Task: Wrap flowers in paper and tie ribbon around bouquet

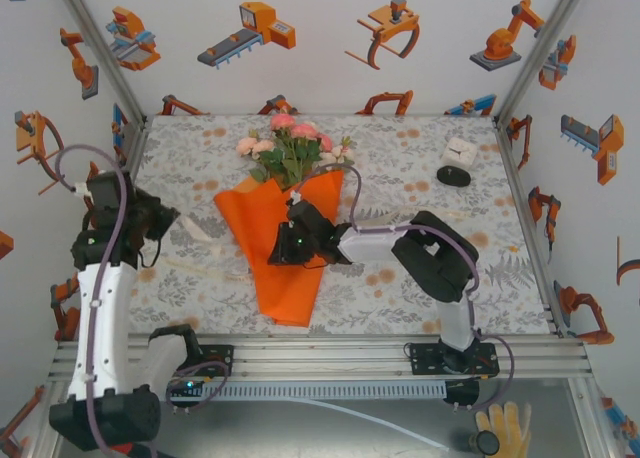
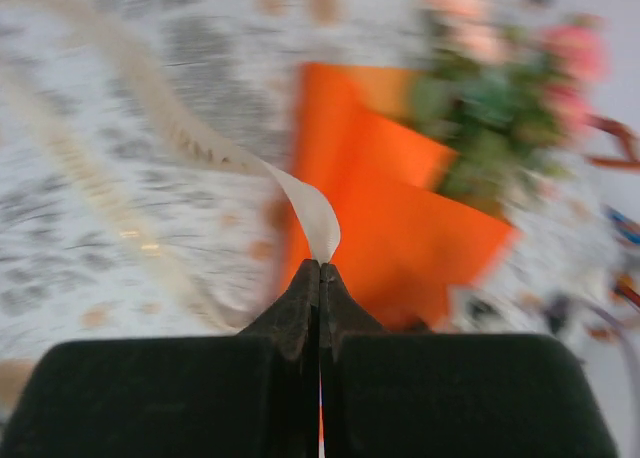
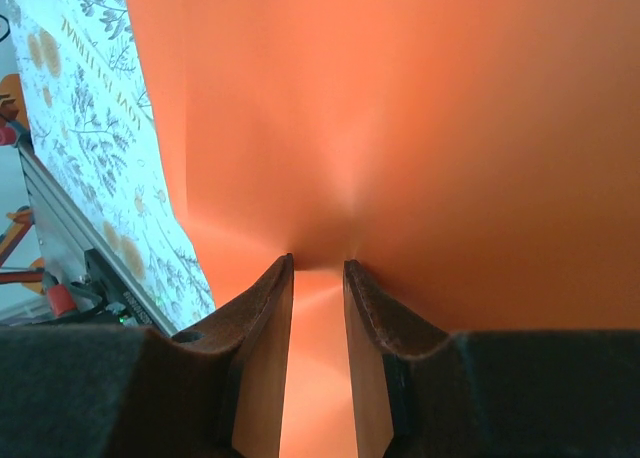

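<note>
The orange paper [image 1: 280,268] is rolled into a cone lying mid-table, with its point near and its wide mouth far. The flowers [image 1: 293,143], pink and cream blooms with green leaves, stick out of that far mouth. The cream ribbon [image 2: 180,128] trails loose to the left of the cone, one end lifted and pinched in the left gripper [image 2: 320,268].

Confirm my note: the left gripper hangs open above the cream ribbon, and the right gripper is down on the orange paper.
One thing is wrong. The left gripper is not open above the ribbon: the left wrist view shows its jaws closed together, pinching the end of the cream ribbon. The rest stands: the right gripper is down on the orange paper.
</note>
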